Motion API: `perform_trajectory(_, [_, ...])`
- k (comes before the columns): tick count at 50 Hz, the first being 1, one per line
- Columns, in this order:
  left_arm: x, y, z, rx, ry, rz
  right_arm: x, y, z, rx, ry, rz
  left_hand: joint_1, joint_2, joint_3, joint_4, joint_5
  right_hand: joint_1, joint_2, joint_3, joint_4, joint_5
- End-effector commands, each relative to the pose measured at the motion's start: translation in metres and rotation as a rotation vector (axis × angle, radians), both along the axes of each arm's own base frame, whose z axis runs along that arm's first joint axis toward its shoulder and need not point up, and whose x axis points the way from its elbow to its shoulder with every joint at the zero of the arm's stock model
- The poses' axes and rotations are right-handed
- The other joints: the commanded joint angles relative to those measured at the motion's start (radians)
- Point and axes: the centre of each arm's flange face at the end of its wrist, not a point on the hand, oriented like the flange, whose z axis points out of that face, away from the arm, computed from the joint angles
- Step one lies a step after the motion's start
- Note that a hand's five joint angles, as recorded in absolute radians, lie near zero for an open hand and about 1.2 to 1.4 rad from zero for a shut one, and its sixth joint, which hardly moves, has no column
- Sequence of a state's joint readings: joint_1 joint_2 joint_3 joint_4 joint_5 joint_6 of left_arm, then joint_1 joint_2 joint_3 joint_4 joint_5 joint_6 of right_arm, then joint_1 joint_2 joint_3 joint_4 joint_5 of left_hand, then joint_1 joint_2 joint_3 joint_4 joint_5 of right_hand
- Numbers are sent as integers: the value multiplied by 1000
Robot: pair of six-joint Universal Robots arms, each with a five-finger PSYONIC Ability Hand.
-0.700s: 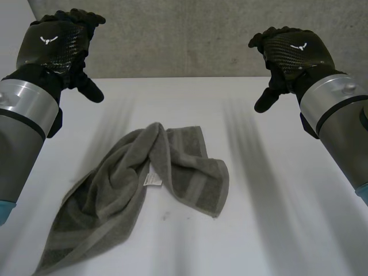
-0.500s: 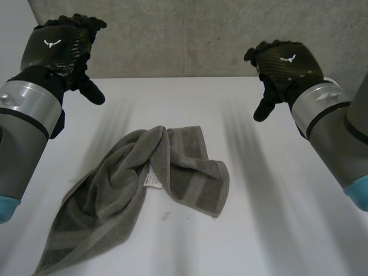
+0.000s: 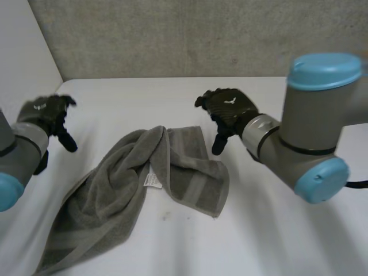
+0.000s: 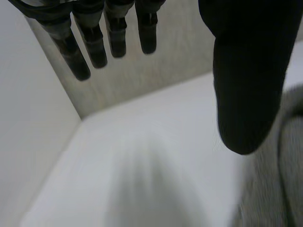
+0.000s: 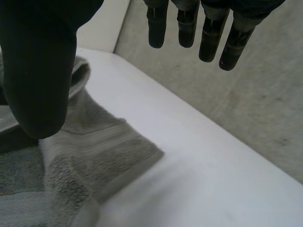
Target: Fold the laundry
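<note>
over the table, in the head view, we see one crumpled grey terry towel lying twisted on the white table, with a small white label showing near its middle. we judge that no fold has been made. the cloth needs spreading flat first and then folding, so the whole task is left to do. the left hand hovers near the towel's left side, apart from it. the right hand hovers just beside the far right corner, and we cannot tell whether it touches. a grey concrete wall backs the table.

from the left wrist view, the left hand's fingers hang straight with the thumb spread well away and nothing between them. the towel lies beside the thumb, with bare table under the palm.

from the right wrist view, the right hand's fingers are also straight and spread from the thumb, holding nothing. a corner of the towel lies by the thumb, with bare table under the fingers.

counted: one towel, one label, one table, two hands, both empty.
</note>
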State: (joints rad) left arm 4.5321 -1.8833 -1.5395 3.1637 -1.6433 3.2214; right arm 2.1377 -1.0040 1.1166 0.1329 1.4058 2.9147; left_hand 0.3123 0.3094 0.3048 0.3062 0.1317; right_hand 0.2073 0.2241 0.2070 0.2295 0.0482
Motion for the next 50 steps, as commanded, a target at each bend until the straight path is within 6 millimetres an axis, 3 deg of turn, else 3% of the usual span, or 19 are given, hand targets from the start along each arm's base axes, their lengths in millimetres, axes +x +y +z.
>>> perform_trajectory(1, [4, -8, -45, 159, 58, -20, 13, 4, -19, 21, 26, 31, 186, 189, 193, 192, 192, -33, -50, -32, -55, -48])
perform_trajectory(8, [5, 1, -61, 255, 63, -23, 13, 10, -28, 30, 63, 50, 195, 198, 202, 201, 201, -33, -50, -32, -55, -48])
perform_trajectory(13, [6, 3, -65, 265, 57, -23, 12, 12, -31, 39, 70, 50, 324, 327, 331, 330, 330, -33, -50, -32, -55, -48])
perform_trajectory(33, [12, 18, -85, 351, 40, -7, 11, 14, -34, 47, 77, 51, 465, 468, 472, 471, 471, -33, -50, -32, -55, -48])
perform_trajectory(41, [13, 15, -87, 346, 39, -3, 10, 14, -33, 44, 77, 51, 735, 738, 742, 741, 741, -33, -50, -32, -55, -48])
perform_trajectory(43, [13, 14, -88, 334, 29, -9, 10, 14, -31, 40, 74, 51, 1012, 1015, 1020, 1019, 1019, -33, -50, -32, -55, -48])
perform_trajectory(47, [14, 12, -86, 317, -8, -20, 10, 14, -27, 32, 69, 51, 1084, 1087, 1091, 1090, 1090, -33, -50, -32, -55, -48])
perform_trajectory(50, [15, 11, -72, 270, -48, -39, 11, 13, -23, 22, 59, 50, 1084, 1087, 1091, 1090, 1090, -33, -50, -32, -55, -48])
